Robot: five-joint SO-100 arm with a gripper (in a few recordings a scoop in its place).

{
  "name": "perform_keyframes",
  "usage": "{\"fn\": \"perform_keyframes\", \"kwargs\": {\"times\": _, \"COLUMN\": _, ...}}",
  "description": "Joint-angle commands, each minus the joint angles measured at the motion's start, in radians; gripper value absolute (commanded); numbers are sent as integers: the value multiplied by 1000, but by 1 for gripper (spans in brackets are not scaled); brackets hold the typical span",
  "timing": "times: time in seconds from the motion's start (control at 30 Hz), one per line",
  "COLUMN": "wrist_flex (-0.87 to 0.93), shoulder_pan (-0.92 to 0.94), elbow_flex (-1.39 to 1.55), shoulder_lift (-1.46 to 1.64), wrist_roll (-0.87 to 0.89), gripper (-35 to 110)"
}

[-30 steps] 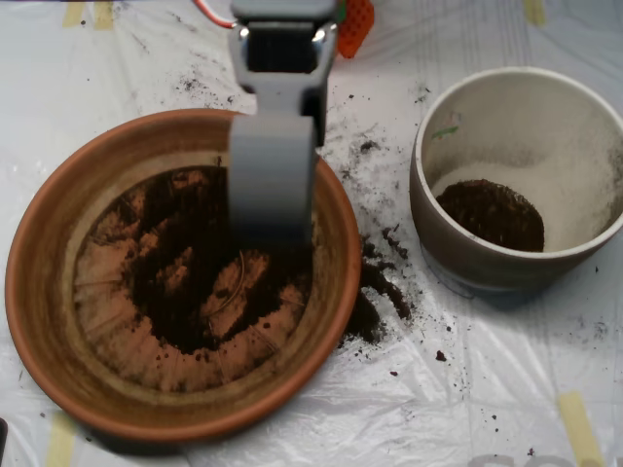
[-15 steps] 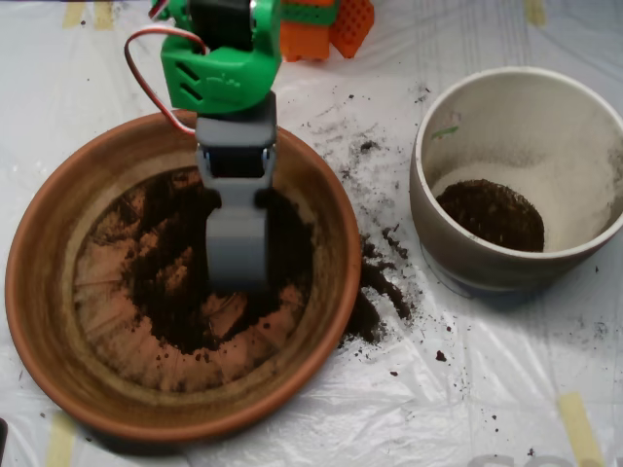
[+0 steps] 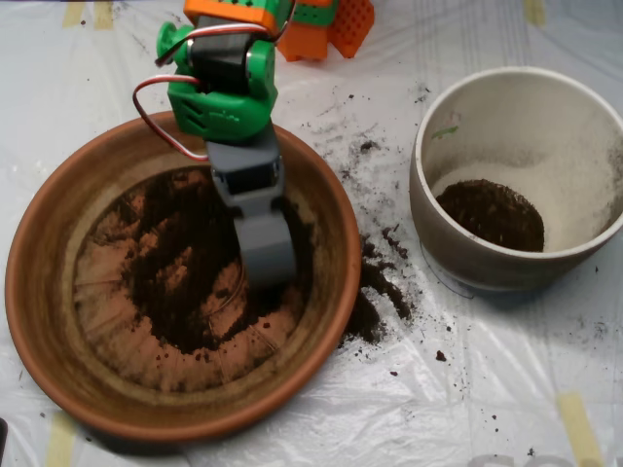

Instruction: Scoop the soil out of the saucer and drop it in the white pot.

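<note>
Your scoop (image 3: 266,255) is nose-down in the soil (image 3: 185,263), right of the saucer's (image 3: 39,292) middle, where the dark heap is thickest, so a bite there should fill it; from above its grey shell hides the jaws. The arm reaches in over the far rim, wrist tilted, which keeps the shell digging rather than skating. The white pot (image 3: 467,255) waits just right of the saucer, already holding some soil, with spilled crumbs (image 3: 375,292) on the counter (image 3: 506,389) between.

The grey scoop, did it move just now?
Yes. The scoop came down toward the soil, judged against the saucer rim, which stayed put.
</note>
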Motion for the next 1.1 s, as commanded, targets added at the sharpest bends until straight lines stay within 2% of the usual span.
{"fn": "perform_keyframes", "kwargs": {"times": 0.0, "wrist_flex": 17, "shoulder_pan": -25, "elbow_flex": -6, "shoulder_lift": 34, "wrist_roll": -15, "gripper": 43}}
{"fn": "perform_keyframes", "kwargs": {"times": 0.2, "wrist_flex": 117, "shoulder_pan": -100, "elbow_flex": -81, "shoulder_lift": -34, "wrist_roll": -20, "gripper": 43}}
{"fn": "perform_keyframes", "kwargs": {"times": 0.63, "wrist_flex": 97, "shoulder_pan": -84, "elbow_flex": -233, "shoulder_lift": -230, "wrist_roll": -29, "gripper": 42}}
{"fn": "perform_keyframes", "kwargs": {"times": 0.8, "wrist_flex": 94, "shoulder_pan": -78, "elbow_flex": -187, "shoulder_lift": -190, "wrist_roll": -97, "gripper": 35}}
{"fn": "perform_keyframes", "kwargs": {"times": 1.07, "wrist_flex": 67, "shoulder_pan": -64, "elbow_flex": -23, "shoulder_lift": -31, "wrist_roll": -179, "gripper": 33}}
